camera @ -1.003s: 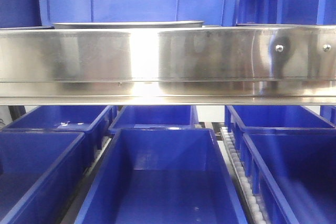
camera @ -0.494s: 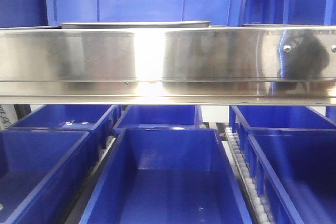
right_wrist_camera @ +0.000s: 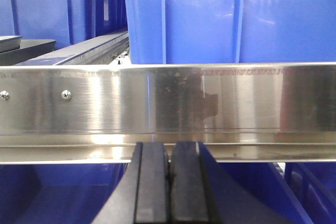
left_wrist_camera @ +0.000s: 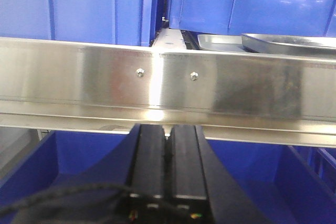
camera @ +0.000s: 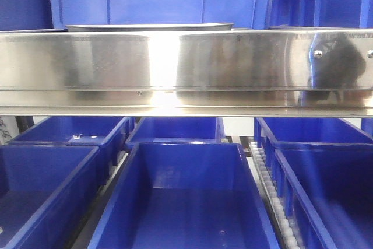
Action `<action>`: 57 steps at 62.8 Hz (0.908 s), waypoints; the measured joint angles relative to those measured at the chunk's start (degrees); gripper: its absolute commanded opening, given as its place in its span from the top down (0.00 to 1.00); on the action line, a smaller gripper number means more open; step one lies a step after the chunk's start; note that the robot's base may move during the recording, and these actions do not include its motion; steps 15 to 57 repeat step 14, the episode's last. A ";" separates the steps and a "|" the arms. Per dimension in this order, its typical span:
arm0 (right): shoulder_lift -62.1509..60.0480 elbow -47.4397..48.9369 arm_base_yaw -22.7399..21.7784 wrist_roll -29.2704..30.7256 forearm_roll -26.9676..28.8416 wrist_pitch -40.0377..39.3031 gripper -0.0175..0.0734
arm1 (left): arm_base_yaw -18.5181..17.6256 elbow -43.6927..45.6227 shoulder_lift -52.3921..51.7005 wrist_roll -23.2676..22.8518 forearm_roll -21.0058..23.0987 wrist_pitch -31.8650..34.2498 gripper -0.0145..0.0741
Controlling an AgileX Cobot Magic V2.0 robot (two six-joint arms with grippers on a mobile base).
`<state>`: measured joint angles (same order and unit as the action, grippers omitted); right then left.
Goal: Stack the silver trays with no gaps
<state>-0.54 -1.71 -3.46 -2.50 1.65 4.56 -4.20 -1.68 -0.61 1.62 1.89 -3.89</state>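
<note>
You'll find no writing, label, brand or number that can be read in any view. The steel shelf rail (camera: pixel 186 62) and the blue bins (camera: pixel 183 196) carry none, and a white scrap at the front view's left edge is too cut off to read.

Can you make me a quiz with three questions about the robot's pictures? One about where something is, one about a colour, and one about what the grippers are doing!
1. Where is the silver tray?
A. on the upper shelf, behind the shiny steel rail
B. inside the nearest bin
C. held in a gripper

2. What colour are the bins below the rail?
A. red
B. blue
C. green

3. How are the left gripper and right gripper?
A. both wide open
B. both shut with nothing in them
C. both holding trays

Answers:
1 A, its rim peeks over the rail's top edge.
2 B, every bin is blue.
3 B, each wrist view shows the fingers pressed together, with nothing between them.
</note>
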 measured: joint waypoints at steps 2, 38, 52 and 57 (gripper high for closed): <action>0.00 0.00 0.00 0.00 0.00 0.00 0.75 | 0.00 0.00 0.00 0.00 0.00 0.00 0.89; 0.00 0.00 0.00 0.00 0.00 0.00 0.75 | 0.00 0.00 0.00 0.00 0.00 0.00 0.89; 0.00 0.00 0.00 0.00 0.00 0.00 0.75 | 0.00 0.00 0.00 0.00 0.00 0.00 0.89; 0.00 0.00 0.00 0.00 0.00 0.00 0.75 | 0.00 0.00 0.00 0.00 0.00 0.00 0.89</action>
